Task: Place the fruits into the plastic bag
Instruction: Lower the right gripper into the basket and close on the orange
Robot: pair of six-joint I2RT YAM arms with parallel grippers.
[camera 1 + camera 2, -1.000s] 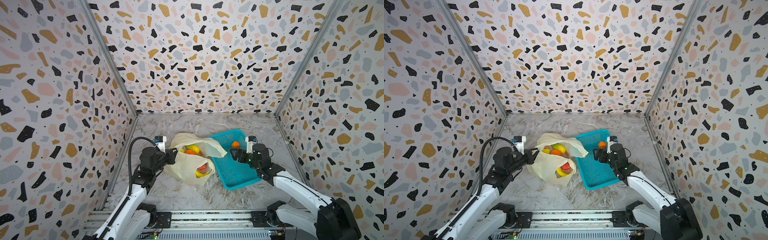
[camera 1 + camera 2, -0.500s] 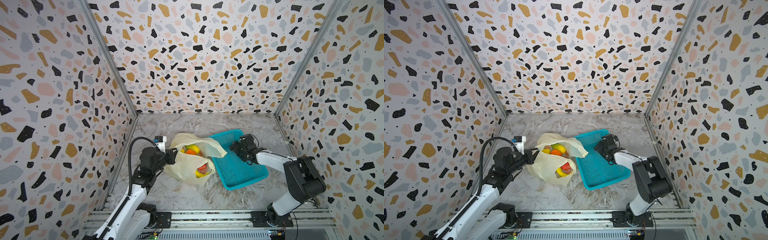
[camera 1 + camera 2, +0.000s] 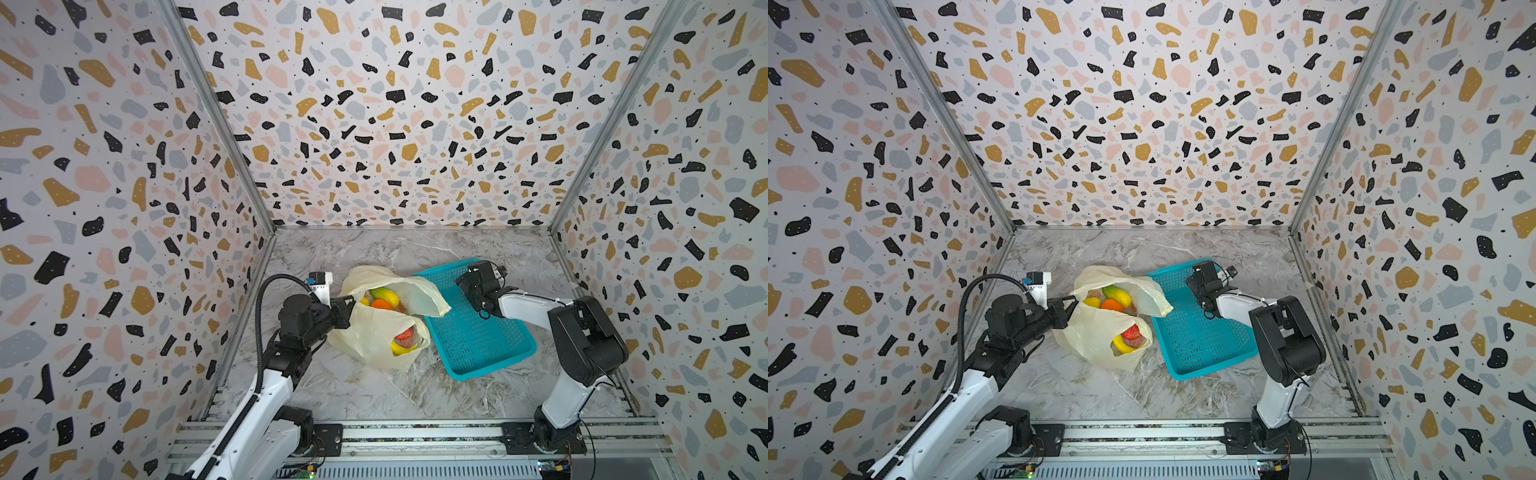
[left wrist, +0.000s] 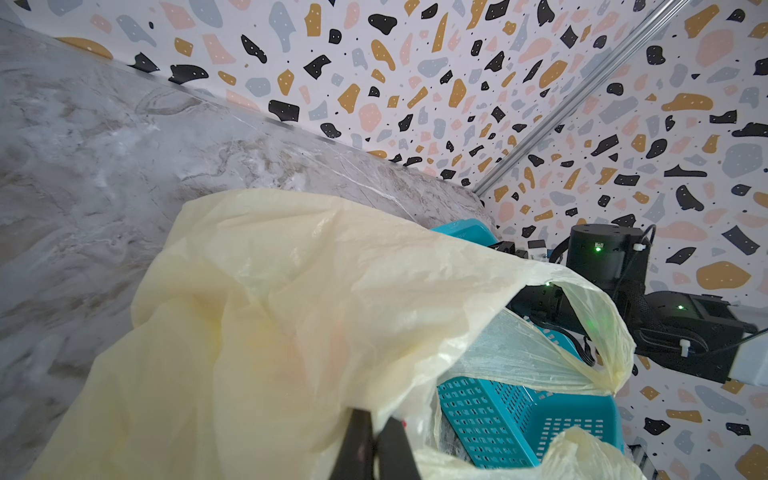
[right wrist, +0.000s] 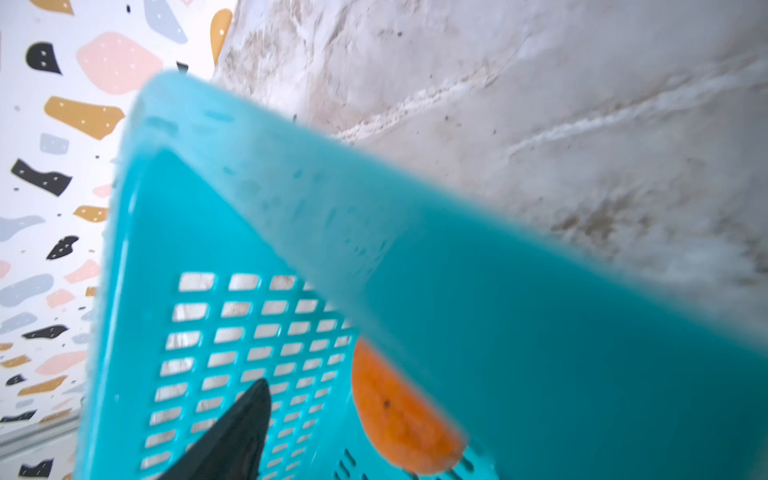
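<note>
Both top views: the left gripper (image 3: pixel 348 304) pinches the plastic bag (image 3: pixel 376 338) at its rim, with fruits (image 3: pixel 382 300) inside. The right gripper (image 3: pixel 1201 285) hangs over the teal basket (image 3: pixel 1204 340), fingertips hidden.

Left wrist: the jaws are clamped on bag film (image 4: pixel 291 311).

Right wrist: only one finger (image 5: pixel 237 432) shows. A blurred basket wall half-hides an orange (image 5: pixel 399 411) near it, so the grip cannot be told.

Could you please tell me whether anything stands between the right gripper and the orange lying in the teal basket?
The basket wall partly does. In the right wrist view the orange lies on the basket floor, and a blurred basket wall half-hides it.
</note>
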